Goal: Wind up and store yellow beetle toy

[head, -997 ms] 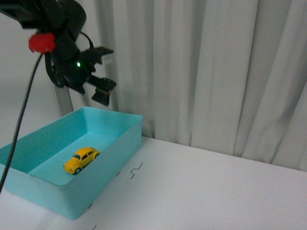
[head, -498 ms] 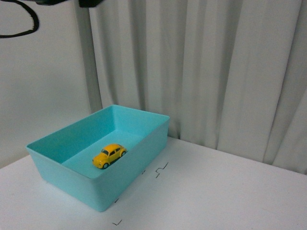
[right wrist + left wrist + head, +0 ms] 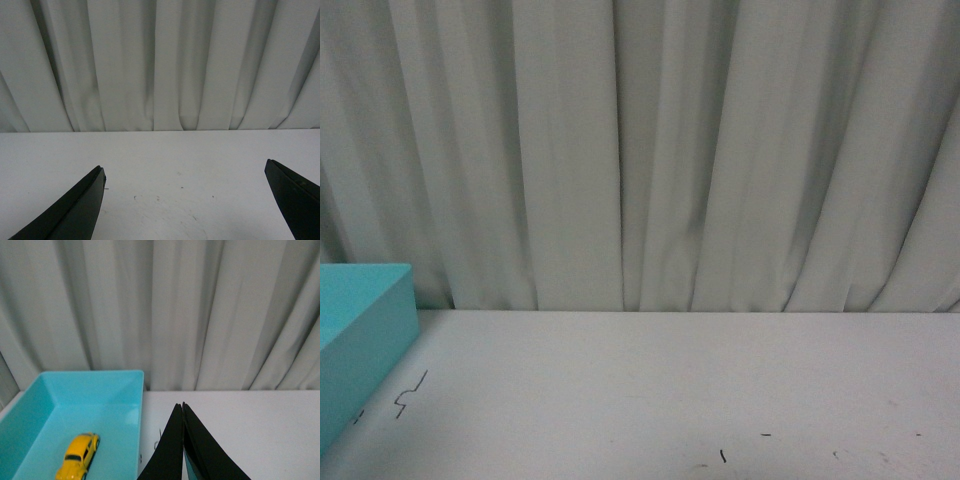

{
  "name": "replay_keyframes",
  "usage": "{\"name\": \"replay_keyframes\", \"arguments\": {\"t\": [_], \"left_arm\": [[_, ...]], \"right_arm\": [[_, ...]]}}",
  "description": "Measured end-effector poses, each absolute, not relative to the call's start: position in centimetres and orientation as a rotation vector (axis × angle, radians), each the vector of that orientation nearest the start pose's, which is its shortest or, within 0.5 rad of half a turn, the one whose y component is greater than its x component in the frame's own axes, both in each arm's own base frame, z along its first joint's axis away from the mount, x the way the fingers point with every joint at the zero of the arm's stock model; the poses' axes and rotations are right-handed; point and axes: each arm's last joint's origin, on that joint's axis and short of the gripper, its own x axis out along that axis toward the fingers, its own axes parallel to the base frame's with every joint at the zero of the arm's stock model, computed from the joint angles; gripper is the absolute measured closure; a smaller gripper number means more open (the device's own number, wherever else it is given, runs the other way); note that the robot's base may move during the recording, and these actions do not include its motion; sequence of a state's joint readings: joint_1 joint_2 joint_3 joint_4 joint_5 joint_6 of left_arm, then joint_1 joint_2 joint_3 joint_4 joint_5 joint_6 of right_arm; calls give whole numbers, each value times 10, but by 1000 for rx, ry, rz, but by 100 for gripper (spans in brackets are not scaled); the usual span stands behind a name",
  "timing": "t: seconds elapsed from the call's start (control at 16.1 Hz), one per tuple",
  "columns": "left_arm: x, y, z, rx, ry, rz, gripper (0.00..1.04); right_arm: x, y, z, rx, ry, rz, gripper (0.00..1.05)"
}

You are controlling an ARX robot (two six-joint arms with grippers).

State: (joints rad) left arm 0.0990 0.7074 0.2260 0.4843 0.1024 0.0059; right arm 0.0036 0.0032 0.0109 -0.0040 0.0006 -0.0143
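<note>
The yellow beetle toy (image 3: 78, 457) rests on its wheels on the floor of a turquoise bin (image 3: 120, 377), seen in the left wrist view. My left gripper (image 3: 182, 406) is shut with its black tips pressed together and nothing between them; it hangs over the white table beside the bin, apart from the toy. My right gripper (image 3: 185, 172) is open, its two black fingers (image 3: 80, 210) spread wide over bare table. In the front view only a corner of the bin (image 3: 365, 345) shows, and neither the toy nor an arm appears there.
A pleated grey-white curtain (image 3: 650, 150) closes off the far edge of the white table (image 3: 670, 400). Small black marks (image 3: 410, 393) are drawn on the table next to the bin's corner.
The front view has swung to the right: the bin slid from the middle to the left edge of the picture. The toy and the left arm have dropped out of that view.
</note>
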Motion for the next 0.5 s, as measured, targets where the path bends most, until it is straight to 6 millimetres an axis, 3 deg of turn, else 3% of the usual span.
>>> {"name": "replay_keyframes", "arguments": {"t": [0.19, 0.5], "left_arm": [[146, -1, 200, 5, -4, -18, 103], [129, 0, 182, 4, 4, 2, 103]], "right_arm": [[97, 0, 167, -14, -4, 3, 7], [97, 0, 167, -14, -4, 3, 7]]}}
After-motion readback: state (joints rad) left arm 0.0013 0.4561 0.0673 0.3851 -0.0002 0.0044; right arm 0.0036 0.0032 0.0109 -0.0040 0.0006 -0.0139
